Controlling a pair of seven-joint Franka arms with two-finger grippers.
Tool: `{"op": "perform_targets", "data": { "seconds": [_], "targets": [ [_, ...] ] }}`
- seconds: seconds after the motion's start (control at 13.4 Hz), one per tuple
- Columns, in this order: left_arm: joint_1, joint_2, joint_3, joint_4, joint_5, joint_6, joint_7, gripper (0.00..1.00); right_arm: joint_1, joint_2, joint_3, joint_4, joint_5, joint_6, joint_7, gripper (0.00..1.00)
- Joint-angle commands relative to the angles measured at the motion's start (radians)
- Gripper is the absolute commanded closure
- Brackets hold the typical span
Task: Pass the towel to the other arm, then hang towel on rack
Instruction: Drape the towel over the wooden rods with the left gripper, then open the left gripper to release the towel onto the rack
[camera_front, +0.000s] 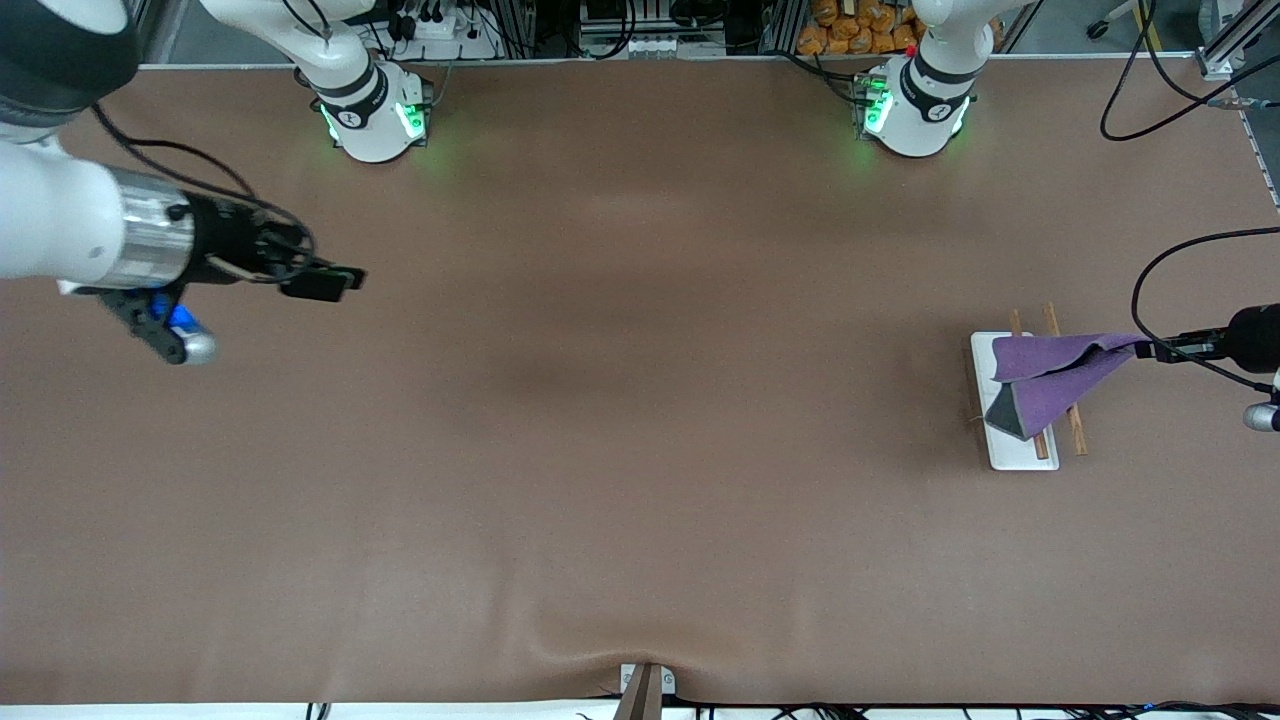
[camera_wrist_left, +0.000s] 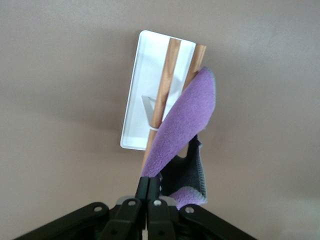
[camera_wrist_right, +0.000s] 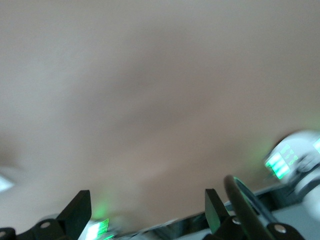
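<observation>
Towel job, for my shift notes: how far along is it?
Handover looks done: the left gripper is shut on the towel, over the rack. Draping is in hand; releasing remains. The right gripper waits open over bare table.

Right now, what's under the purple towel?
Under the towel, held by the shut left gripper, sits the rack: white base, two wooden rods. Their middle is covered.

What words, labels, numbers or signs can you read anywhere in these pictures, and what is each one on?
None can be read.
Right arm's base: a small round dark mark, too small to read.
Left arm's base: the same mark, too small to read.
Towel, rack and table: no writing.
</observation>
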Motion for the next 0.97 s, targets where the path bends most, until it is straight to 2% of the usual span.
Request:
{"op": "perform_targets", "data": {
  "seconds": [0.0, 0.15, 0.37, 0.52, 0.82, 0.89],
  "targets": [
    [0.051, 0.019, -0.013, 0.009, 0.015, 0.000, 0.075, 1.00, -0.039, -0.039, 0.015, -0.001, -0.202, 0.006, -0.414, 0.00],
    [0.062, 0.033, -0.012, 0.009, 0.013, 0.014, 0.103, 1.00, -0.102, -0.035, 0.014, 0.036, -0.254, 0.087, -0.608, 0.00],
    [0.092, 0.060, -0.012, 0.010, 0.012, 0.039, 0.161, 1.00, -0.119, -0.033, 0.017, 0.036, -0.388, 0.215, -0.782, 0.00],
    [0.106, 0.068, -0.012, 0.010, 0.004, 0.048, 0.185, 1.00, -0.130, -0.050, 0.017, 0.021, -0.394, 0.203, -0.789, 0.00],
    [0.134, 0.094, -0.012, 0.012, 0.004, 0.074, 0.248, 1.00, -0.191, -0.200, 0.017, -0.233, -0.328, 0.314, -0.784, 0.00],
    [0.134, 0.096, -0.012, 0.010, 0.002, 0.074, 0.250, 0.97, -0.194, -0.251, 0.018, -0.310, -0.328, 0.356, -0.784, 0.00]
  ]
}}
